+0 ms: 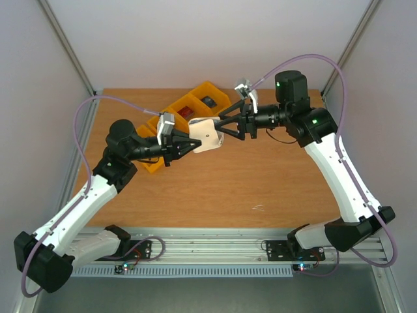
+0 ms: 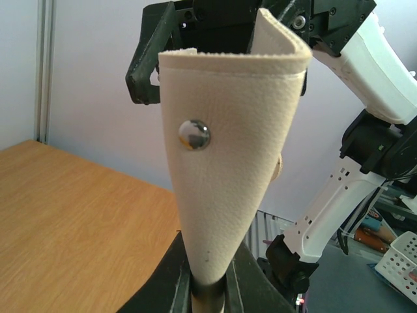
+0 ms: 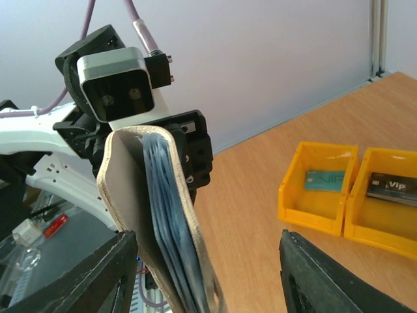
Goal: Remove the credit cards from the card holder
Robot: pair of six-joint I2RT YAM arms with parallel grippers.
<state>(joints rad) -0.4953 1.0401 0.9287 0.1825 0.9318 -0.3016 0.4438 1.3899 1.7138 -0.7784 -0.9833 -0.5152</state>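
Note:
The pale beige card holder (image 1: 207,135) is held in the air above the table. My left gripper (image 1: 194,142) is shut on its lower end, which shows in the left wrist view (image 2: 208,287), with the holder (image 2: 228,163) rising from the jaws. My right gripper (image 1: 220,127) is open around the holder's free end. In the right wrist view (image 3: 208,274) the holder (image 3: 127,189) gapes open, showing blue-grey sleeves (image 3: 166,222); no card shows in them. A black card (image 3: 391,188) and a teal card (image 3: 324,180) lie in yellow bins. A red card (image 1: 187,112) lies in another bin.
A row of yellow plastic bins (image 1: 218,91) runs diagonally across the back left of the wooden table (image 1: 260,182), just behind both grippers. Grey walls and metal posts close the sides. The arm bases sit at the near edge.

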